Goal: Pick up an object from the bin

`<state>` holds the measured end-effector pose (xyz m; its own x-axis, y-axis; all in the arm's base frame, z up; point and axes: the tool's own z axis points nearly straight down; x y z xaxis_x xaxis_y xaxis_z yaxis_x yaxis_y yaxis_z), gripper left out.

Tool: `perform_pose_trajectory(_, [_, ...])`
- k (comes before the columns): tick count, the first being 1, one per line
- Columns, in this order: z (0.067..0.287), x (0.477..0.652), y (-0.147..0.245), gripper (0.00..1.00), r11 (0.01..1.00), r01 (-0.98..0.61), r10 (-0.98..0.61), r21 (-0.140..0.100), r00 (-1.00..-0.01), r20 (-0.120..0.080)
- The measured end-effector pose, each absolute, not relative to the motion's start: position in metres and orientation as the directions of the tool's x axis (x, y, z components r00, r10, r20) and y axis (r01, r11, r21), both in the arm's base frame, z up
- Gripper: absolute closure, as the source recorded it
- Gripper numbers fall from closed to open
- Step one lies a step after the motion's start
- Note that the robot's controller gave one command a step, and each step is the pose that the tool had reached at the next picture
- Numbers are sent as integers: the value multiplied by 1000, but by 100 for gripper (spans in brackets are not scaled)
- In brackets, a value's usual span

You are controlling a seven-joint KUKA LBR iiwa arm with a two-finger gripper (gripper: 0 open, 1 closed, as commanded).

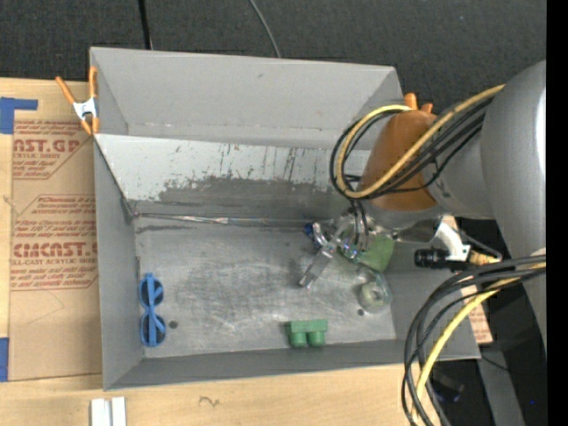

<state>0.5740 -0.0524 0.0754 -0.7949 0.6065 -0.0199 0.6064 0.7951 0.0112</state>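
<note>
Dipping into bin point(232, 284) (right end), cabled arm point(401, 160).

Pretty clearly a robotics lab, not somebody's home or a shop. The dead giveaway is the big silver-grey robot arm point(515, 149) leaning in from the side, with thick loops of black and yellow cable point(388, 122) slung around its orange wrist cover point(399, 162). Under it sits a grey sheet-metal bin with sloped walls point(240, 96), and the bin floor is scuffed and scratched all over. The stuff lying in it is random test junk: a pair of blue plastic toy glasses point(152, 311), a small green plastic block point(306, 333) and a clear rounded plastic piece point(373, 293). Behind the bin there's plain dark carpet-like flooring point(373, 16).
</note>
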Motion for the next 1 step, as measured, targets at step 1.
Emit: perform_pose_trajectory(1, [78, 575, -53, 100, 795, 607, 607, 13, -795, -23])
